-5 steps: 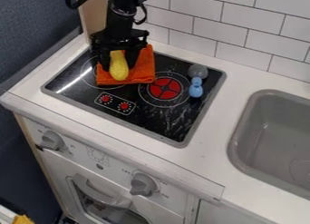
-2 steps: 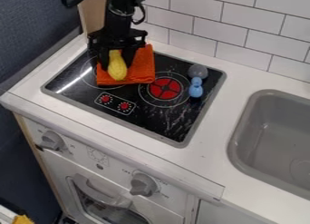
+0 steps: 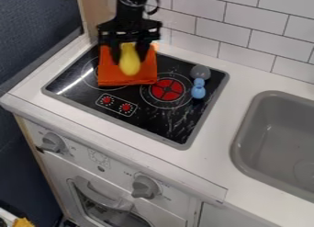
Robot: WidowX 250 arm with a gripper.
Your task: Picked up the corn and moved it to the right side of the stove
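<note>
The black gripper [image 3: 129, 55] hangs over the upper left part of the stove, shut on the yellow corn [image 3: 129, 64], which points downward with a finger on each side of it. Behind and below the corn lies the orange cloth [image 3: 127, 78], spread over the left rear burner. The black stove top [image 3: 160, 122] has a grey rim, and its right part carries a red burner mark.
A blue figure-shaped object [image 3: 198, 89] and a grey round object [image 3: 200, 71] stand near the stove's right rear edge. The grey sink [image 3: 242, 129] is set into the white counter [image 3: 211, 148] at the right. A tiled wall [image 3: 245, 35] runs behind.
The gripper and the corn held in it have moved up and slightly right, uncovering more of the cloth's left side. The cloth and the blue and grey objects have stayed put.
</note>
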